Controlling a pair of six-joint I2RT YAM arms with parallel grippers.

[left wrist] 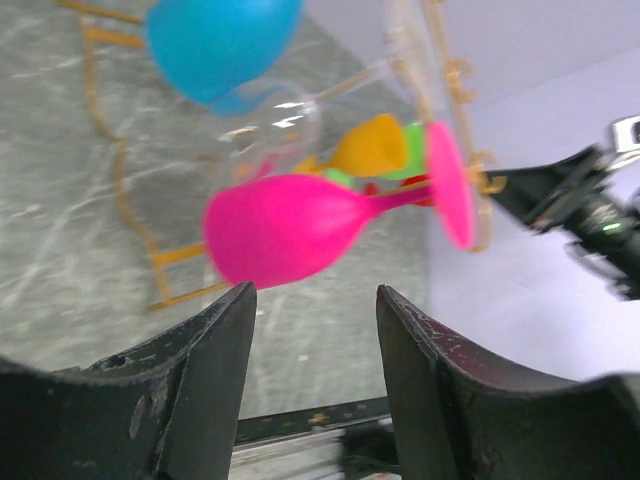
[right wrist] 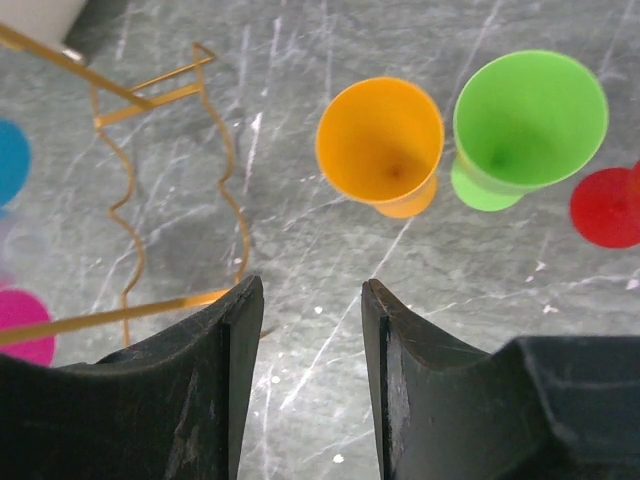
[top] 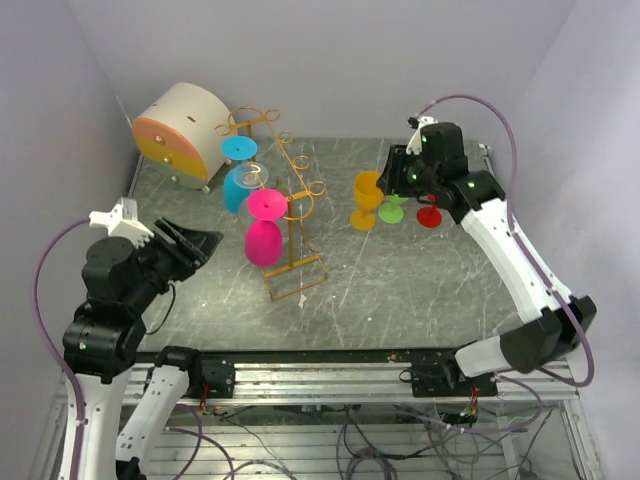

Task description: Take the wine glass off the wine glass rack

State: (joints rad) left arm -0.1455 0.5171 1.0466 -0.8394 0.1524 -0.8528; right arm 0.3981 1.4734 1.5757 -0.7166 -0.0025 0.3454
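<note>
gold wire wine glass rack (top: 291,255) stands left of centre on the grey counter (top: 400,290). three glasses hang upside down from its scroll arms: the pink wine glass (top: 264,240) at the front, the blue glass (top: 238,186) behind it, and the clear glass (top: 254,178) between them. the left gripper (left wrist: 315,300) sits near the pink bowl, facing it without touching, jaws spread wide and empty. the right gripper (right wrist: 312,295) hovers above the upright orange glass (right wrist: 380,145) and green glass (right wrist: 528,120), jaws parted, holding nothing. a white-and-orange drum box (top: 180,135) sits at the far left.
</note>
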